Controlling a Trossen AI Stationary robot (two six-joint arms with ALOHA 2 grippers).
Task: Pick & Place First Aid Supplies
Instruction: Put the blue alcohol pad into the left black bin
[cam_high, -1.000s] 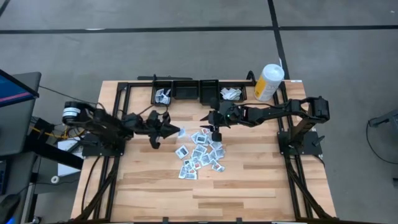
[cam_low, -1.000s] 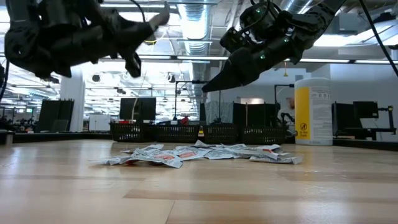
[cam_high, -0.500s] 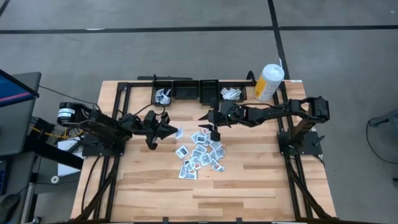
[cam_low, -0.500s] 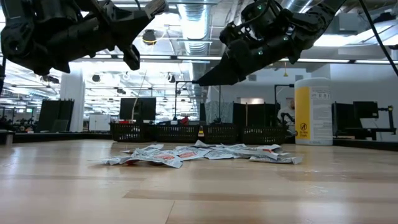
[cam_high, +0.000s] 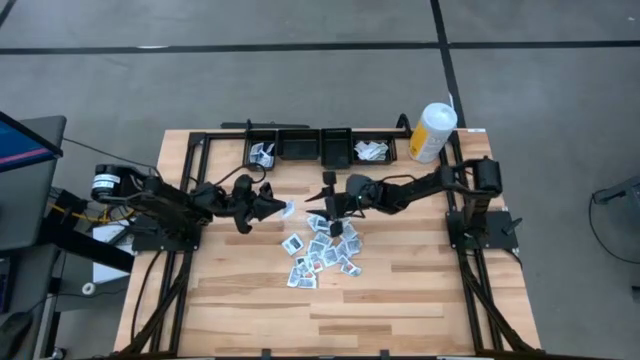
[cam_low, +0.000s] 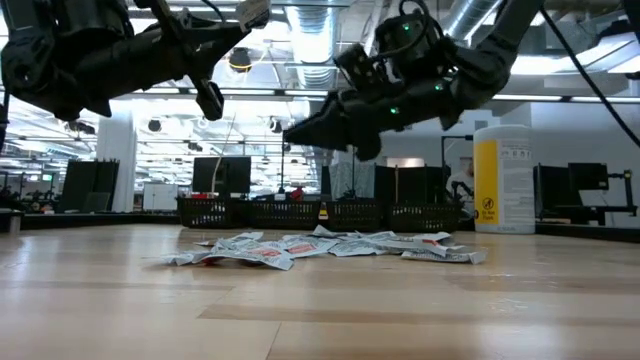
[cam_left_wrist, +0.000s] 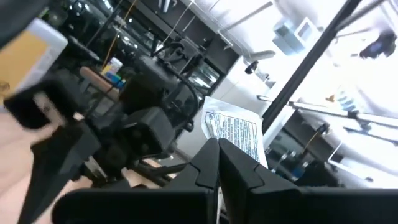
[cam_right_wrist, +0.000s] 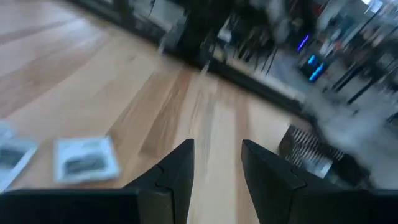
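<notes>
The first aid supplies are small flat white packets lying in a loose pile (cam_high: 322, 245) on the wooden table's middle; the pile also shows in the low view (cam_low: 320, 246). My left gripper (cam_high: 277, 208) hovers left of the pile, tipped upward and shut on one white printed packet (cam_left_wrist: 233, 130). My right gripper (cam_high: 325, 203) hangs open above the pile's far edge, slanting down, with nothing between its fingers (cam_right_wrist: 180, 165). In its wrist view, a packet (cam_right_wrist: 87, 158) lies on the table below. My left gripper pinches the packet by its near edge (cam_left_wrist: 219, 140) between the two shut fingertips. The fingers slant upward from the table's left side. The packet stands out past the tips, lifted clear of the table (cam_low: 255, 12).
A row of black bins (cam_high: 300, 147) stands along the far edge; the left one (cam_high: 264, 152) and the right one (cam_high: 372, 150) hold packets. A tall white-and-yellow canister (cam_high: 432, 130) stands at the far right. Bare wood lies toward the near edge.
My right gripper has gone toward the table's left over the pile's far edge, tipping its fingers downward and rolling. My left gripper has stayed in place and rolled about its own axis, turning the held packet with it.
</notes>
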